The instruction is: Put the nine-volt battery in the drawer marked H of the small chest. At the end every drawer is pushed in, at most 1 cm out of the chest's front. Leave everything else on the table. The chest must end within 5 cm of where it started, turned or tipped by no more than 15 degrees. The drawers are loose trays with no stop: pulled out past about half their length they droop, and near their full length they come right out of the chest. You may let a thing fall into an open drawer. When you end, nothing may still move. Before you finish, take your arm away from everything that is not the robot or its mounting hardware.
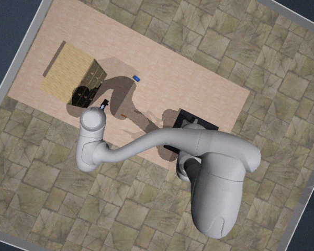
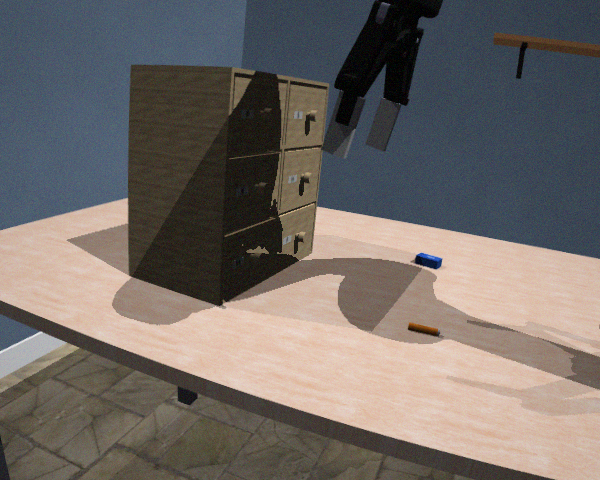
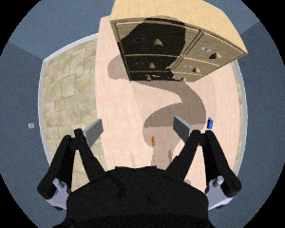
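The small wooden chest (image 1: 65,70) (image 2: 176,170) (image 3: 175,9) stands on the table with two columns of three drawers, all pushed in. Its labels are too small to read. The nine-volt battery (image 1: 136,78) (image 2: 428,260) (image 3: 210,124), a small blue block, lies on the table to the right of the chest's front. My gripper (image 2: 359,139) (image 3: 137,123) (image 1: 104,102) is open and empty. It hangs high above the table in front of the chest's left column of drawers, well clear of the battery.
A small orange cylinder (image 1: 123,115) (image 2: 423,329) (image 3: 153,141) lies on the table nearer the front edge. The arm's black base plate (image 1: 194,121) sits at the table's other end. A wooden shelf (image 2: 553,46) hangs on the back wall.
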Tool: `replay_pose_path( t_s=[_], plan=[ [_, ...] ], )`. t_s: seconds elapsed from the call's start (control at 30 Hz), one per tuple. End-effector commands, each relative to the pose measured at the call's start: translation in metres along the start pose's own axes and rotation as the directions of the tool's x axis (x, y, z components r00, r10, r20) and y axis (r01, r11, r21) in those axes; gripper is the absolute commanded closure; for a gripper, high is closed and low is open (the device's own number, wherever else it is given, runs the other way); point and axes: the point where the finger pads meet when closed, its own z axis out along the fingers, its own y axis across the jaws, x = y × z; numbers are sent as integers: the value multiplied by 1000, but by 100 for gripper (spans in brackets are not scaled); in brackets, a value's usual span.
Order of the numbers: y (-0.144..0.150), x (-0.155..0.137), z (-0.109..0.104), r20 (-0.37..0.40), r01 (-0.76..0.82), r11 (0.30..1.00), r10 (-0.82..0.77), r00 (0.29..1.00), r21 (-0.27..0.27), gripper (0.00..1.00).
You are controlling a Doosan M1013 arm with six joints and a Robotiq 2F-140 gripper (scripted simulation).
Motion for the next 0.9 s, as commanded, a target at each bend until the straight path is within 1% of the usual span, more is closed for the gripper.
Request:
replay_pose_path(
  t_s=[0.0, 0.27, 0.4, 0.47, 0.67, 0.87],
  plan=[
    [0, 4, 7, -75, -2, 1000, 1, 997, -2, 0],
    [1, 17, 26, -293, -2, 1000, 1, 956, -3, 0],
    [1, 22, 33, -375, -2, 1000, 1, 927, -3, 0],
    [1, 22, 33, -375, -2, 1000, 1, 927, -3, 0],
    [1, 26, 41, -457, -2, 1000, 1, 890, -2, 0],
    [1, 30, 47, -513, -3, 1000, 1, 858, -4, 0]
  ],
)
